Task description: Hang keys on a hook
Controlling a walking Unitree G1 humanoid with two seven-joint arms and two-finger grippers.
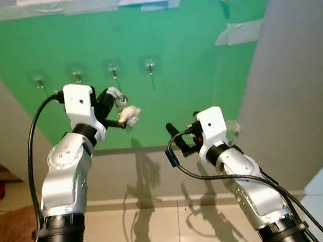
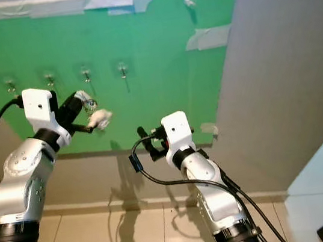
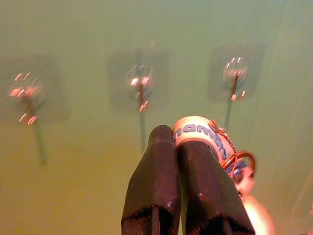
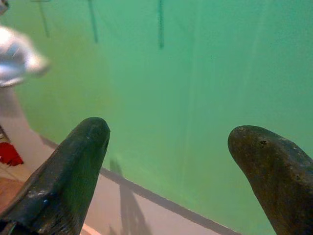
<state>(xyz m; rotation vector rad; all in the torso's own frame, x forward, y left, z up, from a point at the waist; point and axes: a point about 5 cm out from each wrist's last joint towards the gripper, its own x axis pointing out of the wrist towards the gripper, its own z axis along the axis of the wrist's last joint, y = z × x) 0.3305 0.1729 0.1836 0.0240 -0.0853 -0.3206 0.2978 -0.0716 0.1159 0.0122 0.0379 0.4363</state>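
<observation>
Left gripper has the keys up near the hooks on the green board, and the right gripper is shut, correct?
Not quite: the right gripper is open, its fingers wide apart in the right wrist view. The left gripper does hold the keys up near the hooks on the green board.

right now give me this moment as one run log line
left gripper: shut on keys with white fob, raised below third metal hook | right gripper: open, idle, low | green wall board: four hooks bare
</observation>
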